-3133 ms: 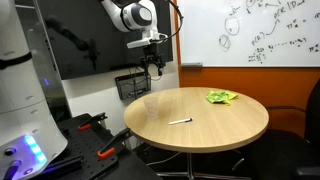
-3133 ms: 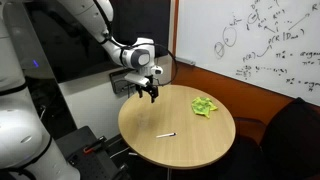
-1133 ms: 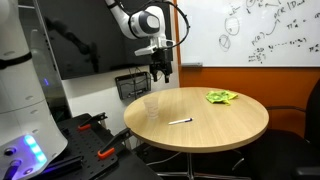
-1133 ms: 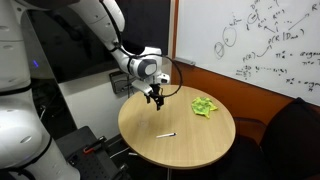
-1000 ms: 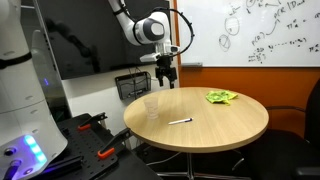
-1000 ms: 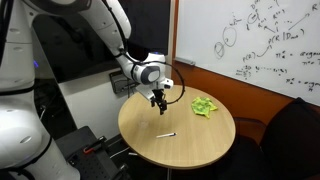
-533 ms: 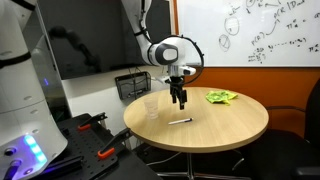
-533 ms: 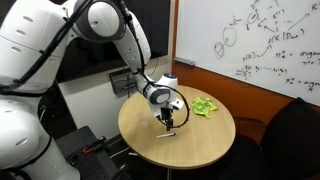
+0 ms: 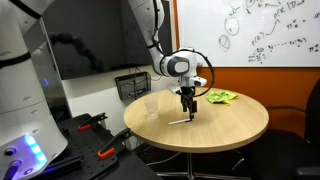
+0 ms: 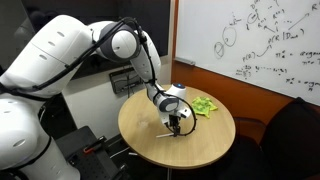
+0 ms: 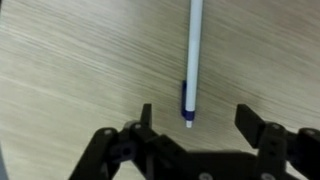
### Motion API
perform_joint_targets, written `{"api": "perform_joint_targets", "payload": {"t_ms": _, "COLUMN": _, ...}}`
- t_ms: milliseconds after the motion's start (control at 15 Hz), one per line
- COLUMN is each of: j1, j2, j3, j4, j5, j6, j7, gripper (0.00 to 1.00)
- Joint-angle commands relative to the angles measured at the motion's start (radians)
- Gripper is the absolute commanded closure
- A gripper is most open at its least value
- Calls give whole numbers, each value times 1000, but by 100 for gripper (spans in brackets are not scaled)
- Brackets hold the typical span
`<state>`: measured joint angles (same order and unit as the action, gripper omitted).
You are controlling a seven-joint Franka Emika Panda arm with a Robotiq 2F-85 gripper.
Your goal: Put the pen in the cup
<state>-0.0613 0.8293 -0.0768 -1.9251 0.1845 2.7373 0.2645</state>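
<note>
A white pen (image 11: 192, 55) with a blue band near its tip lies flat on the round wooden table (image 9: 235, 125). It also shows in both exterior views (image 9: 180, 121) (image 10: 166, 133). My gripper (image 11: 196, 118) is open and hangs just above the pen, with the pen's tip between its two fingers. In both exterior views the gripper (image 9: 188, 112) (image 10: 176, 127) points down over the pen. A clear plastic cup (image 9: 150, 106) stands near the table's edge, apart from the pen; it shows faintly in both exterior views.
A crumpled green cloth (image 9: 221, 97) (image 10: 205, 106) lies on the far side of the table. A black wire basket (image 9: 132, 84) stands behind the table. A whiteboard (image 9: 265, 30) hangs on the wall. Red-handled tools (image 9: 92, 122) lie low beside the table.
My arm has swung from behind the table's edge out over the table and come down over the pen. The gripper has begun to close. The pen and cup have not moved.
</note>
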Motion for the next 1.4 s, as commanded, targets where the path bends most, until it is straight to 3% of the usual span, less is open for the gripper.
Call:
{"api": "perform_joint_targets", "payload": {"t_ms": 0, "j1": -18, "j2": 39, "j3": 8, "j4": 65, "j5": 22, "j6": -70, "j7": 2, "gripper": 40}}
{"api": "perform_joint_targets", "payload": {"t_ms": 533, "j1": -10, "j2": 74, "j3": 0, "j4": 100, "j5": 7, "j6": -106, "j7": -2, "gripper": 98}}
{"api": "perform_joint_targets", "payload": {"t_ms": 933, "j1": -23, "j2": 46, "j3": 22, "j4": 89, "j5": 3, "j6": -102, "j7": -47, "gripper": 96}}
{"api": "perform_joint_targets", "payload": {"t_ms": 1333, "j1": -86, "j2": -111, "j3": 167, "j4": -10, "j5": -14, "j6": -65, "j7": -351, "gripper": 96}}
